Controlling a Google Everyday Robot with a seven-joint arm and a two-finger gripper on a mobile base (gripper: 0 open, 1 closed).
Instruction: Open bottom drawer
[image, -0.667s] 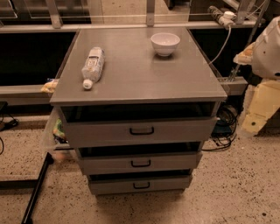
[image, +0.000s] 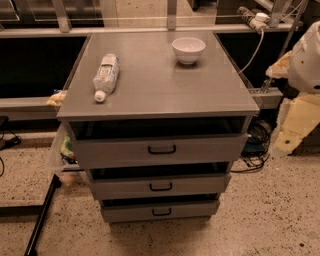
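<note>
The grey metal cabinet (image: 160, 82) has three drawer fronts stacked below its top. The bottom drawer (image: 160, 210) is the narrowest front, lowest near the floor, with a small black loop handle (image: 161, 212). A dark gap shows above its front edge. The middle drawer (image: 160, 186) and the top drawer (image: 160, 150) sit above it, each with a dark gap above. My arm's white and cream parts are at the right edge, with the gripper (image: 294, 127) hanging beside the cabinet's right side, well away from the bottom handle and touching nothing.
A plastic bottle (image: 106, 76) lies on the cabinet top at the left, and a white bowl (image: 188, 49) stands at the back right. Cables (image: 255, 145) lie on the floor to the right. A black bar (image: 42, 215) slants on the floor at the left. Speckled floor lies in front.
</note>
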